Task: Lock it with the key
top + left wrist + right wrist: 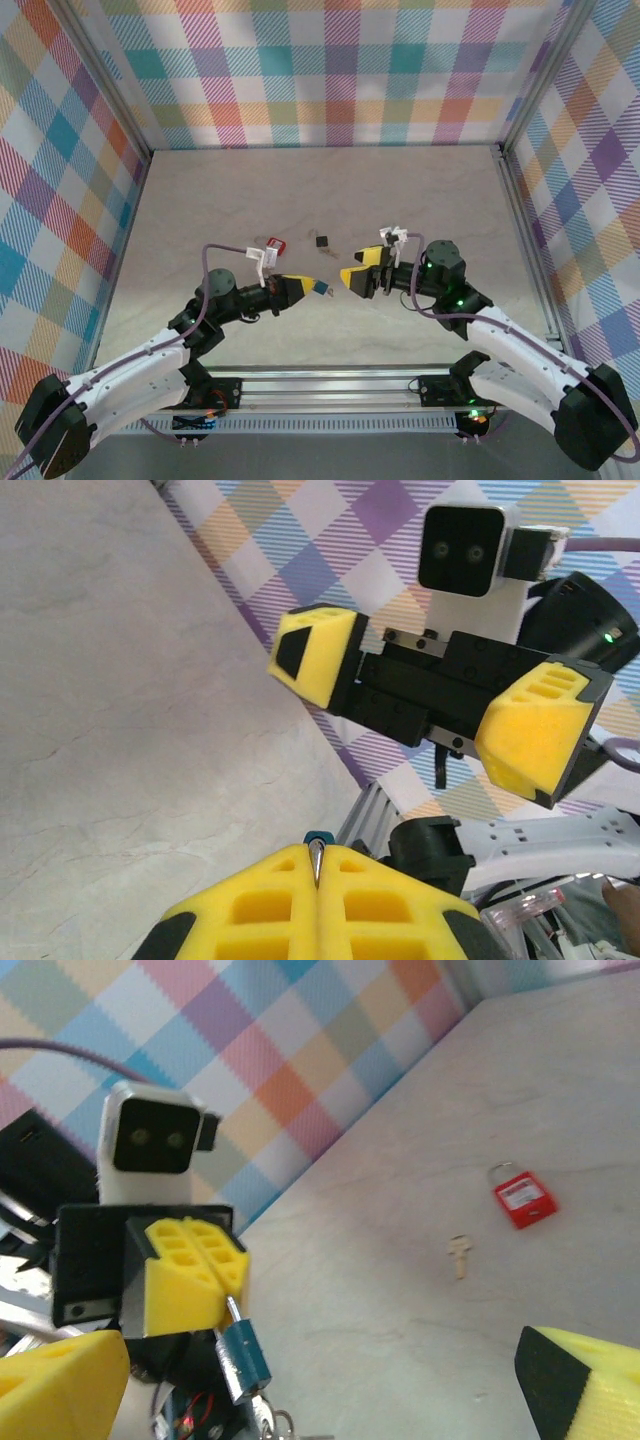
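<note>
Blue padlock carries the key [459,1256]; it looks light, stiff and slippery, so pinch its bow. Right gripper [358,268] gapes empty; left gripper [228,1295] clamps the blue padlock [243,1360].

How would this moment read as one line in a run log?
left hand: shut on blue padlock | right hand: open, empty | key: in the blue padlock

No text can be read anywhere. The red padlock [524,1200] lying on the desk [560,1080] bears a white label on its face, but the print is too small and blurred to make out.
</note>
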You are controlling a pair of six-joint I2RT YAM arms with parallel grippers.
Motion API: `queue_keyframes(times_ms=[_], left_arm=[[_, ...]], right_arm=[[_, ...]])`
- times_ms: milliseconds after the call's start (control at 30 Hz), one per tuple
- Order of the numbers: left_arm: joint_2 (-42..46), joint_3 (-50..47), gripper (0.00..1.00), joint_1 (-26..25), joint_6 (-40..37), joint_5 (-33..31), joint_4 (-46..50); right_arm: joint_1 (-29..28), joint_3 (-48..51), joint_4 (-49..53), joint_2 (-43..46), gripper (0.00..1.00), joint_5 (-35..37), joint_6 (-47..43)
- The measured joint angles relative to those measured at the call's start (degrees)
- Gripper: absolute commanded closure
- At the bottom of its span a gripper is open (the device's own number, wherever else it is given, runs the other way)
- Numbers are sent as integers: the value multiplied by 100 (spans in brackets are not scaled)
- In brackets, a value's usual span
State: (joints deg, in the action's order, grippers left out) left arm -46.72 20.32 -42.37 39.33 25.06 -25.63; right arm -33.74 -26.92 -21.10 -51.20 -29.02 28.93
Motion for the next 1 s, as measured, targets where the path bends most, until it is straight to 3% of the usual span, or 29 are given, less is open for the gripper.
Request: queue_keyframes(times_ms=[233, 533, 800, 1000], left_arm=[[-540, 170, 100, 0, 13, -168, -295], [-1150, 245, 100, 0, 280, -254, -903], [-1335, 422, 100, 0, 468, -330, -1193], [-1471, 444, 100, 0, 614, -330, -1381]], right_arm=[[133, 350, 116, 483, 1, 704, 166], [197, 577, 140, 669, 0, 732, 328], [234, 925, -247, 737, 14, 393, 520], [234, 957, -782, 284, 27, 2, 682]])
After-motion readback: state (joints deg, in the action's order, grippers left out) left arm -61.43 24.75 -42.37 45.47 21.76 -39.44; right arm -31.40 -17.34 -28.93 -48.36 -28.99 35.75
